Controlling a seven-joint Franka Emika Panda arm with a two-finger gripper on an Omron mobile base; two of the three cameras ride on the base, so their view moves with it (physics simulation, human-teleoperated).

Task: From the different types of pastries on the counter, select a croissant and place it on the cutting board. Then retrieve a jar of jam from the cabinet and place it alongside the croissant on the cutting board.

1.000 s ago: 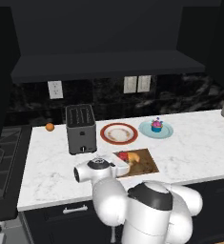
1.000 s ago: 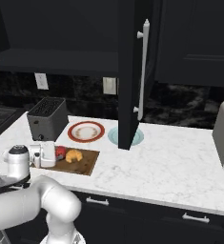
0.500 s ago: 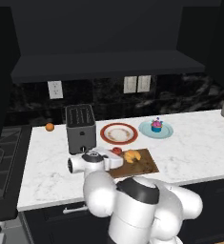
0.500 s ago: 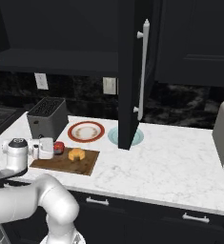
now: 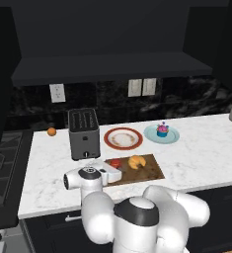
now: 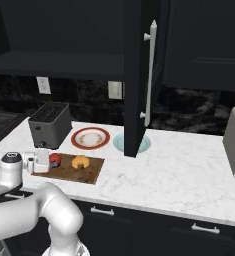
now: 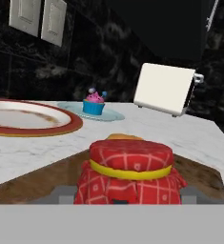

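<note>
Red jar point(image 7: 130, 174) sits dead centre between the claw's point(image 7: 124, 196) tips, low on the board point(image 5: 149, 170), croissant point(image 5: 136, 161) just behind; grip state unclear.

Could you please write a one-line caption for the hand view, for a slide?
Hand view: the jam jar between the gripper fingers on the cutting board, croissant just behind it.

Jam jar point(image 7: 130, 174): red checked cloth w/ yellow band; croissant point(image 5: 136, 161) golden-orange; cutting board point(image 6: 84, 172) dk brown.

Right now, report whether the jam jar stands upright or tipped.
Upright: the jam jar sits level on the cutting board, lid on top.
</note>
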